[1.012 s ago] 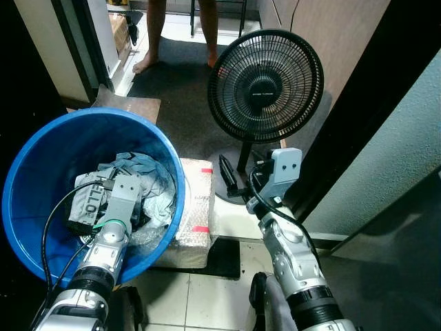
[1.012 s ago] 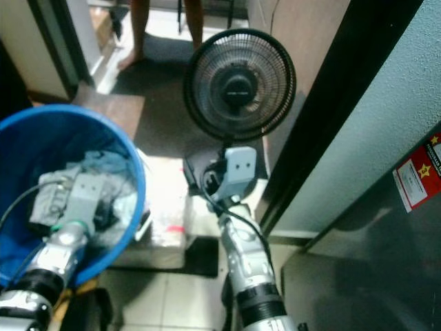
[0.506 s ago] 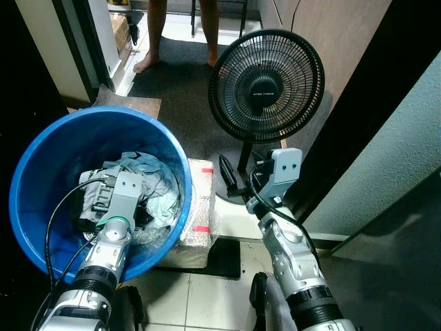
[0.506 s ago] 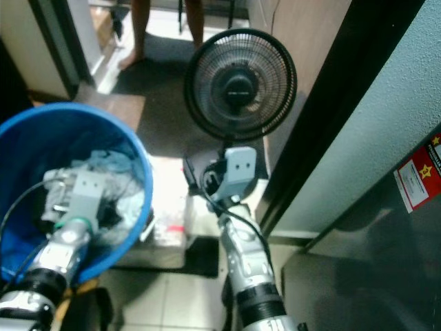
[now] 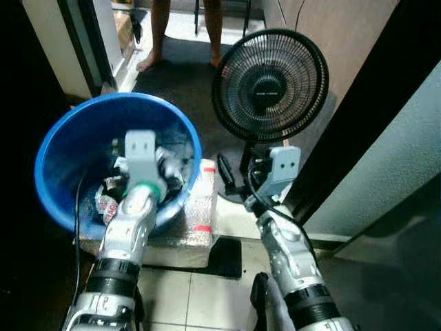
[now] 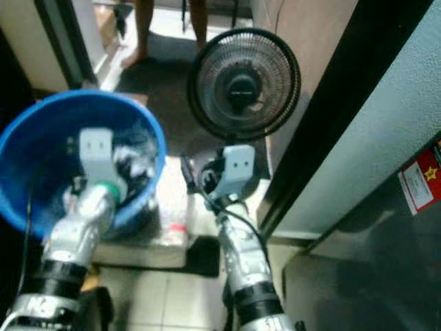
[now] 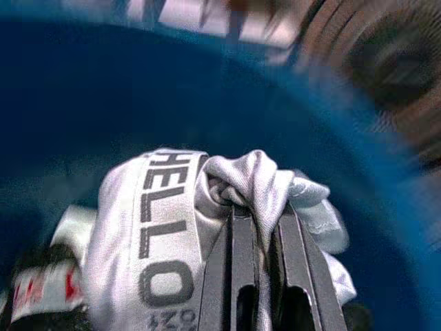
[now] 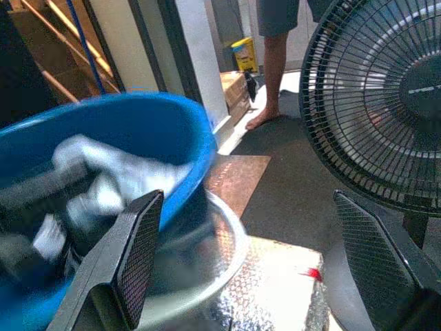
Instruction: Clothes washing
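Observation:
A blue bucket (image 5: 76, 138) stands on a bubble-wrapped package at my left with several crumpled clothes (image 5: 172, 169) inside. My left gripper (image 7: 260, 210) is over the bucket, shut on a grey garment printed "HELLO" (image 7: 151, 227), with a fold of cloth bunched between its black fingers (image 7: 234, 276). In the eye views the left wrist (image 5: 141, 155) hides those fingers. My right gripper (image 8: 248, 200) is held open between the bucket (image 8: 151, 131) and the fan, with nothing between its fingers.
A black floor fan (image 5: 269, 86) stands just ahead of the right gripper. A bubble-wrapped package (image 5: 200, 214) lies under the bucket. A person's bare legs (image 5: 157, 34) stand in the doorway beyond. A grey appliance with a red sticker (image 6: 420, 183) is on my right.
My left arm has risen and reached forward with the garment in its grip. The bucket has shifted away from me and toward the fan. The right arm has stayed put.

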